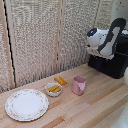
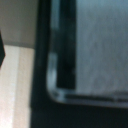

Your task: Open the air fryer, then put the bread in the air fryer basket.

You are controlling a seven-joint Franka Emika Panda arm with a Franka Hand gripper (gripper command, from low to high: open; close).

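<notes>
The black air fryer (image 1: 114, 63) stands at the exterior view's right on the wooden table. The white gripper (image 1: 94, 50) hangs in front of it, below its top, and its fingers are too small to read. I cannot make out the air fryer handle, and the air fryer basket shows no open hollow. The bread (image 1: 60, 80), a flat orange-tan piece, lies on the table well to the left of the fryer. The wrist view is a blurred close look at the fryer's glossy dark top (image 2: 60, 60), with pale table wood (image 2: 17, 85) beside it.
A pink cup (image 1: 79, 85) stands between the bread and the fryer. A small white bowl (image 1: 54, 89) of yellow sticks sits beside the bread, and a patterned plate (image 1: 27, 104) lies nearer the front. A woven screen (image 1: 45, 35) closes off the back.
</notes>
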